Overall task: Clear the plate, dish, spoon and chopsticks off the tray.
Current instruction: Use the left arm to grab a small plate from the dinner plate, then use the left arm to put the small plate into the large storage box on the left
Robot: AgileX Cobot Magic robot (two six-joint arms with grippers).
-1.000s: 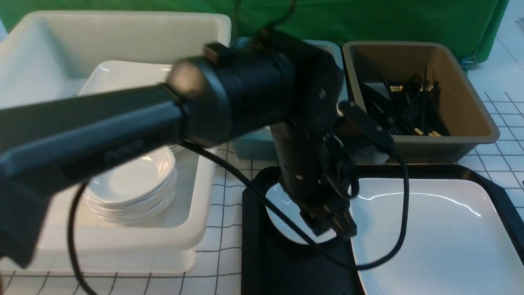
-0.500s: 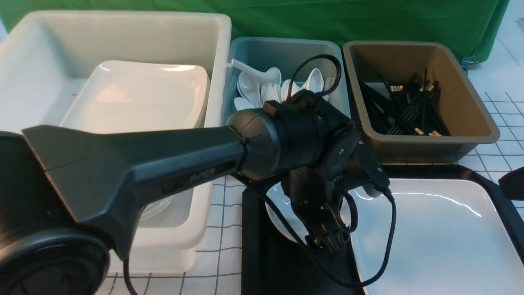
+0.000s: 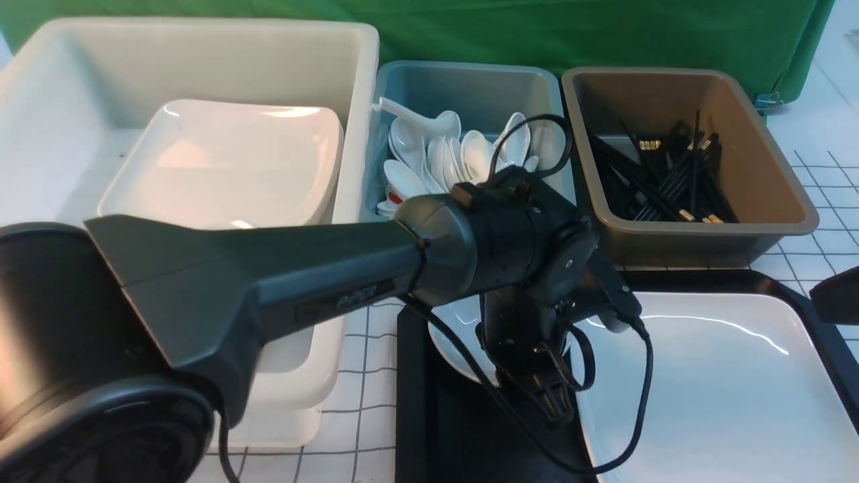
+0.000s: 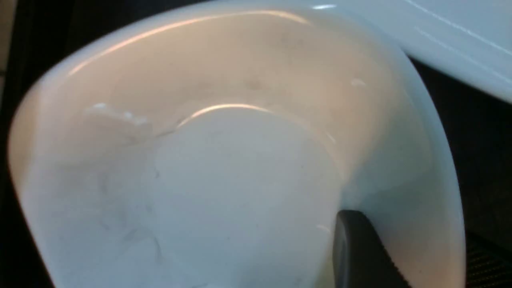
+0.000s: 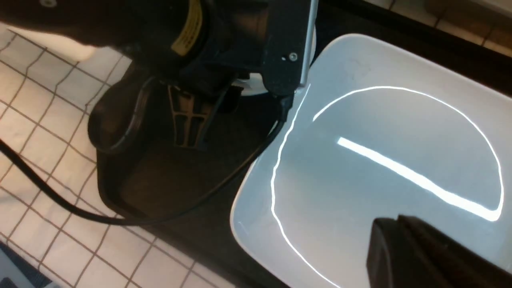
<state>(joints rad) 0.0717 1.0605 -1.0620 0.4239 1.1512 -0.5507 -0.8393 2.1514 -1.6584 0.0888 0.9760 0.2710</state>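
The small white dish sits on the black tray, left of the large white plate. My left gripper points down at the dish's rim on the plate side. In the left wrist view the dish fills the frame. One finger is inside it close to the wall, and the other is hidden under the rim, and the gripper is still closing on the dish. My right gripper is shut and empty, hovering over the plate. No spoon or chopsticks show on the tray.
A white tub at the back left holds a big squarish plate. A blue tub holds several white spoons. A brown tub holds black chopsticks. My left arm crosses the front and hides part of the white tub.
My left arm has swung down and its gripper has lowered onto the dish's rim. The right gripper has come into view at the right edge.
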